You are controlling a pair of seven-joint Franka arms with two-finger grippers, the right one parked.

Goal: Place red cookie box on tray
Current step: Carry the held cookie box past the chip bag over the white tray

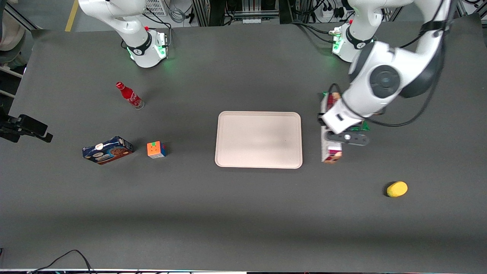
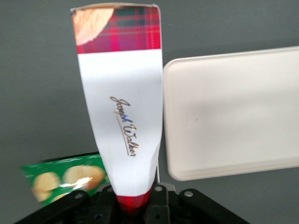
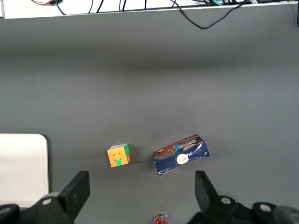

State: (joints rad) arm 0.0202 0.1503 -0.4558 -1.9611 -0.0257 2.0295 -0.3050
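My left gripper (image 1: 330, 133) is shut on the red cookie box (image 1: 330, 152), a long slim box with dark red plaid, a white side panel and cookie pictures at its end. The wrist view shows the fingers (image 2: 159, 198) pinching the box (image 2: 121, 102) near its middle, which is squeezed in there. The box runs lengthwise beside the short edge of the pale cream tray (image 1: 258, 139) that faces the working arm's end of the table. The tray also shows in the left wrist view (image 2: 233, 112). I cannot tell whether the box touches the table.
A green cookie packet (image 2: 65, 179) lies under the gripper. A yellow lemon (image 1: 397, 188) sits nearer the front camera. Toward the parked arm's end are a colour cube (image 1: 156, 149), a dark blue cookie box (image 1: 107, 149) and a red bottle (image 1: 129, 95).
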